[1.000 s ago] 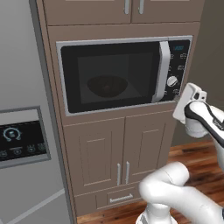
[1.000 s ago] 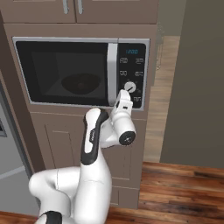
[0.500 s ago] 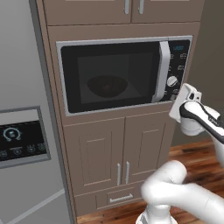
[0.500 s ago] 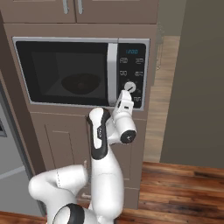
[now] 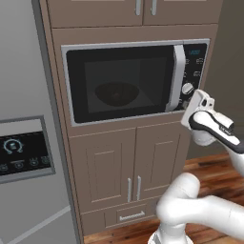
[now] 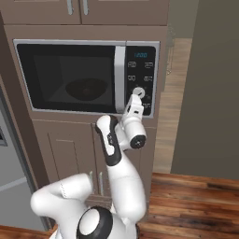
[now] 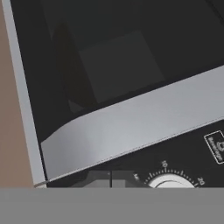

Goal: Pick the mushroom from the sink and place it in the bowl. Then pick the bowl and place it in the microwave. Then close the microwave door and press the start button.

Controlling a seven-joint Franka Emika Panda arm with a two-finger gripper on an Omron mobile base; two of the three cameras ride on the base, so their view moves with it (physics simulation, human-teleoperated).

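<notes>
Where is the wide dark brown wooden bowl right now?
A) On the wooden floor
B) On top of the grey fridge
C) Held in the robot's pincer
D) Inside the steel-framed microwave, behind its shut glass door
D: the wide dark brown wooden bowl shows dimly through the shut dark glass door of the steel-framed microwave, in both base views.

Glossy white arm [image 6: 122, 182] of rounded, tube-like links — dark bands at the joints, a black disc on the wrist [image 6: 137, 142], a grey domed base cap [image 6: 95, 224].
</notes>
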